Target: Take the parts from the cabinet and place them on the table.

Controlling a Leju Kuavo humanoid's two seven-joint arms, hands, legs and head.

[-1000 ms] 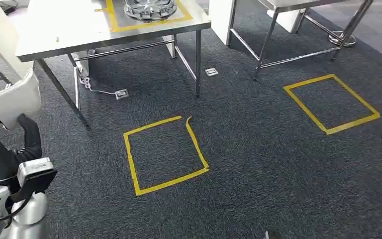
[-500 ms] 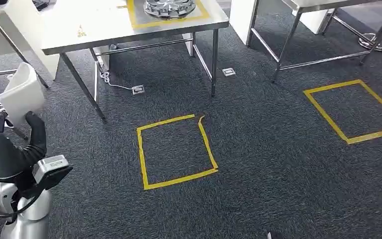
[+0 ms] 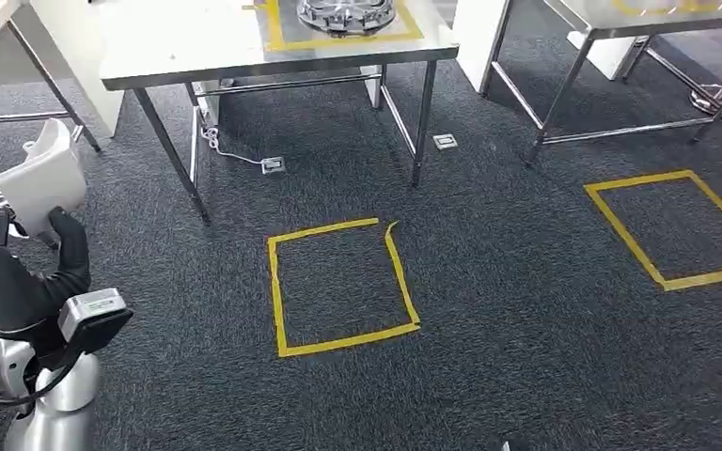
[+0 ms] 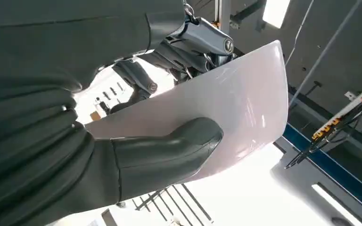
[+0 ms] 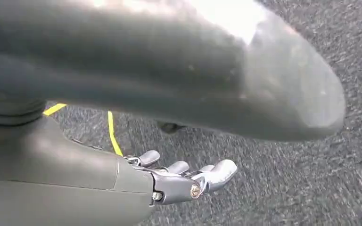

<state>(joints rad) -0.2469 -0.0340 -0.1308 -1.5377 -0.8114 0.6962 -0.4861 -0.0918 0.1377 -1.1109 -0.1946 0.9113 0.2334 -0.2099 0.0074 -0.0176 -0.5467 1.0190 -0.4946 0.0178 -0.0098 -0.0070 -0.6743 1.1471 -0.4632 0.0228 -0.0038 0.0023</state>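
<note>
We've got the white part (image 3: 42, 178) grasped in the left hand (image 3: 0, 246); bench (image 3: 207, 52) lies ahead, slightly left. Right hand (image 5: 188, 181) released, hanging.

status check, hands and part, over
Left robot hand holds white plastic part. Right robot hand open, empty. Steel table ahead, carpet between, no obstacle seen.
</note>
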